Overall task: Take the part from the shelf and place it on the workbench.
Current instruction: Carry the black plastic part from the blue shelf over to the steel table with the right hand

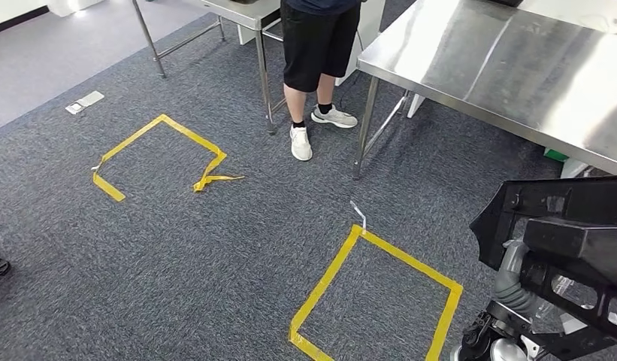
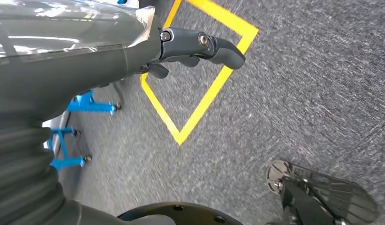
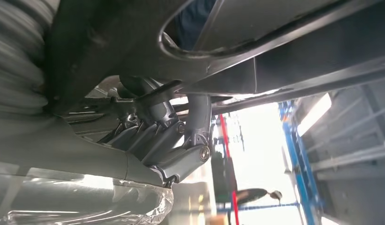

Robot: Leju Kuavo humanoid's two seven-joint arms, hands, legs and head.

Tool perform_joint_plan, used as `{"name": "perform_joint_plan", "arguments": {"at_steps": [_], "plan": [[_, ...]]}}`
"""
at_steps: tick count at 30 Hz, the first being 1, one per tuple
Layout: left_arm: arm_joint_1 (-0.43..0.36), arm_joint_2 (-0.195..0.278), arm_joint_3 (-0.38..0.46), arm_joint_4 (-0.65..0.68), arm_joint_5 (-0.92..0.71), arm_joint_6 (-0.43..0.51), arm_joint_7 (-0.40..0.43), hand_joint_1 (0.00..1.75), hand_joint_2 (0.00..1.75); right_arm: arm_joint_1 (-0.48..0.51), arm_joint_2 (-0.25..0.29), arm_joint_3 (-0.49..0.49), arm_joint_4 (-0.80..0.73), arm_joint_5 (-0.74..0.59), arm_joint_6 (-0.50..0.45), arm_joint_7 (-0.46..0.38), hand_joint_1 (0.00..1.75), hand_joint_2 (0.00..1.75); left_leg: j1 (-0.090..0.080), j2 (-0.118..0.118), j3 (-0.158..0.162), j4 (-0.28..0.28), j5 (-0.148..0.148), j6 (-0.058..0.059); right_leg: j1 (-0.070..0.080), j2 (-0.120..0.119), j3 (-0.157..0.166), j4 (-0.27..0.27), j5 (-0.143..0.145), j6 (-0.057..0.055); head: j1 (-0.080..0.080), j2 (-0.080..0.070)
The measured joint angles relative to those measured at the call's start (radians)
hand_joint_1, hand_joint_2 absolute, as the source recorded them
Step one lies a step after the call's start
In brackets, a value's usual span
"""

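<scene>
The part [image 1: 564, 226] is a black angular frame at the lower right of the head view, held up above the carpet. My right hand [image 1: 512, 297] is under it, at the end of the grey ribbed wrist. In the right wrist view its fingers [image 3: 169, 140] curl around a bar of the dark part [image 3: 275, 56], which spans the picture. My left hand [image 2: 190, 47] hangs over the carpet; its fingers are stretched out with nothing in them. The steel workbench [image 1: 515, 68] stands ahead on the right.
A person [image 1: 316, 45] in black shorts stands between the workbench and a second metal table [image 1: 237, 11]. Yellow tape squares [image 1: 328, 278] [image 1: 132, 139] mark the grey carpet. Blue shelf feet [image 2: 87, 105] stand near my left side.
</scene>
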Motion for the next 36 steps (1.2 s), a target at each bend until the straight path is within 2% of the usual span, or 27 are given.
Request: {"name": "perform_joint_plan", "arguments": {"at_steps": [1, 2, 3, 4, 5, 6, 7, 8, 10, 12, 14, 15, 16, 17, 18, 19, 21, 23, 25, 27, 29, 31, 32, 33, 34, 35, 36], "plan": [[0.001, 0.0, 0.0, 0.0, 0.0, 0.0, 0.002, 0.0, 1.75, 0.003, 0.0, 0.0, 0.0, 0.001, 0.0, 0.001, 1.75, 1.75, -0.001, 0.014, -0.001, 0.0, 0.0, 0.001, -0.001, -0.004, -0.013, 0.032, -0.007, 0.004, 0.0, 0.0], [0.001, 0.0, 0.0, 0.0, 0.0, 0.0, 0.004, 0.0, 1.75, 0.006, 0.0, 0.0, 0.0, 0.002, -0.001, 0.001, 1.75, 1.75, -0.002, 0.027, -0.001, 0.0, -0.001, 0.001, -0.002, -0.008, -0.006, 0.027, -0.001, 0.011, 0.0, 0.0], [0.001, 0.0, 0.0, 0.0, 0.001, 0.0, 0.006, 0.0, 1.75, 0.007, 0.0, 0.0, -0.001, 0.004, -0.001, 0.002, 1.75, 1.75, -0.001, 0.038, 0.0, 0.001, -0.002, 0.0, -0.003, -0.016, 0.022, -0.022, 0.019, 0.02, 0.0, 0.0], [0.001, 0.0, 0.0, 0.0, 0.002, 0.001, 0.007, 0.0, 1.75, 0.008, 0.0, 0.0, -0.002, 0.006, -0.001, 0.003, 1.75, 1.75, -0.002, 0.048, 0.002, 0.002, -0.003, -0.002, -0.003, -0.035, 0.064, -0.097, 0.043, 0.029, 0.001, 0.0], [0.001, 0.0, 0.0, 0.0, 0.002, 0.002, 0.008, 0.0, 1.75, 0.008, 0.0, 0.0, -0.003, 0.008, -0.001, 0.004, 1.75, 1.75, -0.005, 0.058, 0.002, 0.004, -0.006, -0.006, -0.002, -0.055, 0.105, -0.168, 0.063, 0.033, 0.001, 0.0], [0.001, 0.001, 0.0, 0.0, 0.003, 0.003, 0.009, 0.0, 1.75, 0.007, 0.0, 0.0, -0.005, 0.009, -0.001, 0.005, 1.75, 1.75, -0.009, 0.066, 0.003, 0.006, -0.009, -0.01, 0.0, -0.068, 0.134, -0.22, 0.077, 0.03, 0.0, 0.0], [0.001, 0.001, 0.0, 0.0, 0.003, 0.005, 0.009, 0.0, 1.75, 0.008, 0.0, 0.001, -0.006, 0.009, -0.001, 0.005, 1.75, 1.75, -0.012, 0.073, 0.003, 0.008, -0.011, -0.014, 0.002, -0.076, 0.148, -0.248, 0.083, 0.024, -0.002, 0.0], [0.001, 0.001, 0.0, 0.0, 0.003, 0.007, 0.01, 0.0, 1.75, 0.009, 0.0, 0.001, -0.007, 0.009, -0.001, 0.006, 1.75, 1.75, -0.014, 0.08, 0.004, 0.008, -0.013, -0.018, 0.004, -0.07, 0.149, -0.252, 0.084, 0.016, -0.003, 0.0], [0.0, 0.002, 0.0, -0.001, 0.003, 0.01, 0.01, 0.0, 1.75, 0.012, 0.0, 0.0, -0.008, 0.009, -0.001, 0.007, 1.75, 1.75, -0.011, 0.089, 0.005, 0.011, -0.017, -0.025, -0.001, -0.05, 0.146, -0.253, 0.089, 0.004, -0.005, 0.0], [-0.001, 0.002, 0.0, -0.001, 0.004, 0.012, 0.01, 0.0, 1.75, 0.012, 0.0, 0.001, -0.011, 0.01, -0.002, 0.008, 1.75, 1.75, -0.005, 0.053, -0.014, 0.056, -0.051, -0.036, -0.009, -0.032, 0.146, -0.256, 0.094, -0.01, -0.008, 0.0], [-0.002, 0.002, 0.0, 0.0, 0.004, 0.015, 0.01, 0.0, 1.75, 0.01, 0.001, 0.002, -0.013, 0.01, -0.002, 0.008, 1.75, 1.75, -0.001, 0.004, -0.07, 0.178, -0.119, -0.045, -0.01, -0.013, 0.143, -0.256, 0.097, -0.021, -0.012, 0.0], [-0.001, 0.002, 0.0, 0.0, 0.004, 0.017, 0.01, 0.0, 1.75, 0.011, 0.002, 0.002, -0.013, 0.01, -0.002, 0.008, 1.75, 1.75, 0.001, -0.005, -0.1, 0.242, -0.145, -0.047, -0.009, -0.003, 0.141, -0.256, 0.098, -0.024, -0.012, 0.0], [-0.001, 0.002, 0.0, 0.0, 0.004, 0.019, 0.01, 0.0, 1.75, 0.012, 0.002, 0.002, -0.013, 0.01, -0.002, 0.008, 1.75, 1.75, 0.002, -0.01, -0.122, 0.285, -0.156, -0.048, -0.008, 0.008, 0.139, -0.256, 0.099, -0.025, -0.012, 0.0], [0.0, 0.002, 0.0, 0.0, 0.004, 0.021, 0.009, 0.0, 1.75, 0.013, 0.002, 0.002, -0.013, 0.01, -0.002, 0.009, 1.75, 1.75, 0.004, -0.013, -0.124, 0.29, -0.145, -0.048, -0.007, 0.02, 0.139, -0.255, 0.1, -0.025, -0.012, 0.0], [0.001, 0.002, 0.0, 0.0, 0.004, 0.022, 0.008, 0.0, 1.75, 0.013, 0.003, 0.002, -0.013, 0.01, -0.002, 0.009, 1.75, 1.75, 0.007, -0.016, -0.108, 0.256, -0.117, -0.047, -0.008, 0.033, 0.139, -0.255, 0.101, -0.023, -0.012, 0.0], [0.001, 0.002, 0.0, 0.0, 0.004, 0.022, 0.006, 0.0, 1.75, 0.014, 0.003, 0.002, -0.013, 0.01, -0.003, 0.009, 1.75, 1.75, 0.01, -0.026, -0.077, 0.194, -0.081, -0.046, -0.009, 0.045, 0.14, -0.255, 0.103, -0.021, -0.012, 0.0], [0.0, 0.002, 0.0, 0.0, 0.004, 0.023, 0.003, 0.0, 1.75, 0.013, 0.004, 0.002, -0.013, 0.01, -0.003, 0.009, 1.75, 1.75, 0.016, -0.068, -0.017, 0.07, -0.033, -0.045, -0.006, 0.067, 0.138, -0.253, 0.106, -0.014, -0.011, 0.0], [0.0, 0.002, 0.0, 0.0, 0.004, 0.025, 0.0, 0.0, 1.75, 0.012, 0.004, 0.003, -0.014, 0.01, -0.004, 0.009, 1.75, 1.75, 0.014, -0.091, 0.004, 0.021, -0.027, -0.041, -0.006, 0.086, 0.129, -0.254, 0.113, -0.002, -0.01, 0.0], [0.0, 0.0, 0.0, 0.0, 0.004, 0.028, -0.003, 0.0, 1.75, 0.016, 0.005, 0.004, -0.016, 0.011, -0.004, 0.01, 1.75, 1.75, 0.009, -0.07, 0.004, 0.012, -0.022, -0.028, -0.009, 0.105, 0.119, -0.258, 0.121, 0.012, -0.01, 0.0], [-0.001, -0.002, 0.0, 0.0, 0.004, 0.029, -0.005, 0.0, 1.75, 0.02, 0.004, 0.004, -0.02, 0.011, -0.004, 0.01, 1.75, 1.75, 0.011, -0.046, 0.007, 0.004, -0.012, -0.012, -0.005, 0.066, 0.098, -0.23, 0.108, 0.015, -0.007, 0.0], [-0.001, -0.003, 0.0, 0.0, 0.004, 0.03, -0.007, 0.0, 1.75, 0.02, 0.004, 0.004, -0.022, 0.012, -0.005, 0.01, 1.75, 1.75, 0.009, -0.018, 0.007, 0.002, -0.008, -0.004, -0.001, 0.005, 0.051, -0.129, 0.058, 0.003, 0.0, 0.0], [0.002, -0.003, 0.0, 0.0, 0.004, 0.031, -0.008, 0.0, 1.75, 0.021, 0.004, 0.004, -0.022, 0.012, -0.005, 0.01, 1.75, 1.75, 0.006, 0.012, 0.004, 0.002, -0.007, -0.002, -0.001, -0.009, 0.0, -0.005, 0.009, -0.003, 0.004, 0.0], [0.003, -0.003, 0.0, 0.0, 0.004, 0.031, -0.008, 0.0, 1.75, 0.023, 0.005, 0.004, -0.022, 0.012, -0.005, 0.011, 1.75, 1.75, 0.005, 0.025, 0.003, 0.003, -0.008, -0.002, -0.001, -0.01, -0.008, 0.022, 0.002, 0.0, 0.004, 0.0], [0.004, -0.003, 0.0, 0.0, 0.004, 0.031, -0.009, 0.0, 1.75, 0.025, 0.005, 0.004, -0.023, 0.013, -0.005, 0.011, 1.75, 1.75, 0.005, 0.038, 0.003, 0.003, -0.008, -0.002, -0.001, -0.012, 0.003, 0.011, 0.01, 0.007, 0.005, 0.0], [0.004, -0.003, 0.0, 0.0, 0.003, 0.031, -0.01, 0.0, 1.75, 0.026, 0.005, 0.004, -0.025, 0.013, -0.006, 0.011, 1.75, 1.75, 0.005, 0.049, 0.004, 0.003, -0.009, -0.003, -0.001, -0.018, 0.032, -0.039, 0.03, 0.016, 0.005, 0.0], [0.004, -0.003, 0.0, 0.0, 0.002, 0.031, -0.012, 0.0, 1.75, 0.028, 0.005, 0.004, -0.029, 0.013, -0.007, 0.011, 1.75, 1.75, 0.004, 0.059, 0.006, 0.004, -0.011, -0.006, -0.001, -0.035, 0.074, -0.112, 0.053, 0.023, 0.005, 0.0], [0.004, -0.003, -0.001, 0.0, 0.001, 0.031, -0.013, 0.0, 1.75, 0.029, 0.005, 0.004, -0.033, 0.014, -0.009, 0.011, 1.75, 1.75, 0.001, 0.068, 0.007, 0.005, -0.013, -0.01, 0.002, -0.055, 0.112, -0.179, 0.071, 0.026, 0.005, 0.0]]}}
